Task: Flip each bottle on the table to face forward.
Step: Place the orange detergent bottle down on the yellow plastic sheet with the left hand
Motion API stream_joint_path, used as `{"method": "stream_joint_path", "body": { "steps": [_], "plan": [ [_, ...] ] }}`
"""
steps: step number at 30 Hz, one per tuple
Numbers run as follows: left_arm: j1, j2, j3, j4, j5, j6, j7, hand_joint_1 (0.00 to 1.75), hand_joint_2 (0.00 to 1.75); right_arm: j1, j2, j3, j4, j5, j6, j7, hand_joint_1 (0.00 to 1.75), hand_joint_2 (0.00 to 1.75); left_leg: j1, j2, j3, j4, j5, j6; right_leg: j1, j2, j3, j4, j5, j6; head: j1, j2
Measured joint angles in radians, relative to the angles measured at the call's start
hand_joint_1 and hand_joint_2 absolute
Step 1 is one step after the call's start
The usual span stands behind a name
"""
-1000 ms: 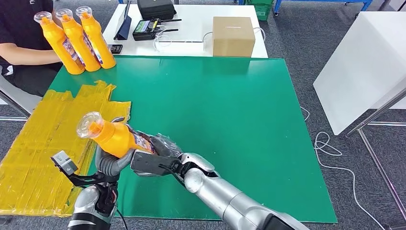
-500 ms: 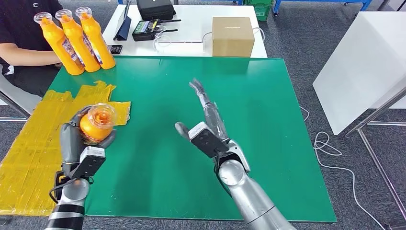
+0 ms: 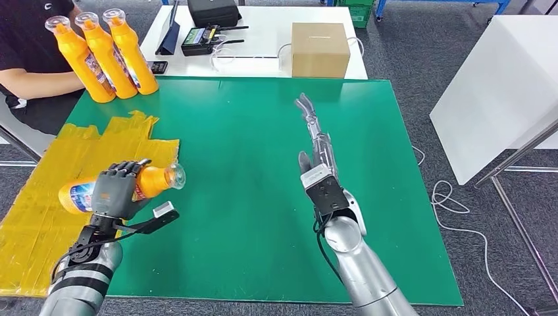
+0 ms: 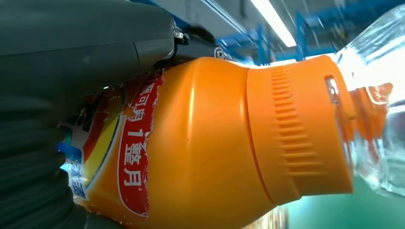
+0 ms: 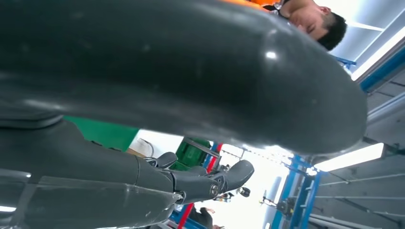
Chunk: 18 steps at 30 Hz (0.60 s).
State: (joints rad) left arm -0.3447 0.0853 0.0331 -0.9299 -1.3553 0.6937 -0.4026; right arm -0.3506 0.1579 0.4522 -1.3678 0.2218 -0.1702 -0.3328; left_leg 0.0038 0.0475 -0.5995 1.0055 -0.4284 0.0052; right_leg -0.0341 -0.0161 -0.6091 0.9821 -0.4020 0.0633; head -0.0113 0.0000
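Over the green worktop (image 3: 263, 164) my left hand (image 3: 113, 192) clamps its fingers round a sideways orange bottle (image 3: 148, 181), while my right hand (image 3: 317, 148) hovers, fingers apart.

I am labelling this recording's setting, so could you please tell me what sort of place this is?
Probably a robotics lab or workshop: a green-topped table on grey carpet, a white desk with electronics and a cardboard box, and blue metal racking under strip lights.
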Motion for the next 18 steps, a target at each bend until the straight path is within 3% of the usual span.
{"method": "stream_joint_path", "body": {
  "steps": [1,3,5,7,13,18],
  "plan": [
    [-0.006,0.004,-0.012,0.041,-0.020,0.000,0.007,1.75,1.75,0.007,-0.003,0.000,-0.009,-0.003,-0.002,-0.005,0.00,0.00,0.000,0.000,0.000,0.000,0.000,0.000,0.000,0.000,0.000,0.000,0.000,0.000,0.000,0.000],
    [-0.011,0.011,-0.037,0.111,-0.051,0.000,0.020,0.93,1.75,0.021,-0.006,0.002,-0.027,-0.006,-0.004,-0.011,0.00,0.00,0.000,0.000,0.000,0.000,0.000,0.000,0.000,0.000,0.000,0.000,0.000,0.000,0.000,0.000],
    [-0.014,0.016,-0.057,0.161,-0.067,0.002,0.030,0.06,0.87,0.034,-0.009,0.002,-0.041,-0.008,-0.006,-0.013,0.00,0.00,0.000,0.000,0.000,0.000,0.000,0.000,0.000,0.000,0.000,0.000,0.000,0.000,0.000,0.000],
    [-0.024,0.019,-0.075,0.205,-0.084,0.002,0.043,0.00,0.00,0.044,-0.013,0.005,-0.051,-0.007,-0.006,-0.013,0.00,0.00,0.000,-0.001,0.000,0.000,0.000,0.000,0.000,-0.001,0.000,0.000,0.000,0.000,0.000,0.000],
    [-0.078,0.022,-0.118,0.320,-0.071,-0.009,0.103,0.00,0.00,0.080,-0.018,0.007,-0.074,0.017,-0.008,0.012,0.00,0.00,0.000,-0.004,0.002,-0.001,0.000,0.000,0.000,-0.003,0.004,0.000,0.000,0.000,0.000,0.000],
    [-0.089,0.015,-0.123,0.347,-0.013,0.002,0.097,0.00,0.00,0.093,-0.018,0.007,-0.075,0.047,-0.003,0.028,0.00,0.00,0.000,-0.004,0.003,-0.001,0.001,0.000,0.000,-0.003,0.005,0.000,0.000,0.000,0.000,0.000]
  ]
}}
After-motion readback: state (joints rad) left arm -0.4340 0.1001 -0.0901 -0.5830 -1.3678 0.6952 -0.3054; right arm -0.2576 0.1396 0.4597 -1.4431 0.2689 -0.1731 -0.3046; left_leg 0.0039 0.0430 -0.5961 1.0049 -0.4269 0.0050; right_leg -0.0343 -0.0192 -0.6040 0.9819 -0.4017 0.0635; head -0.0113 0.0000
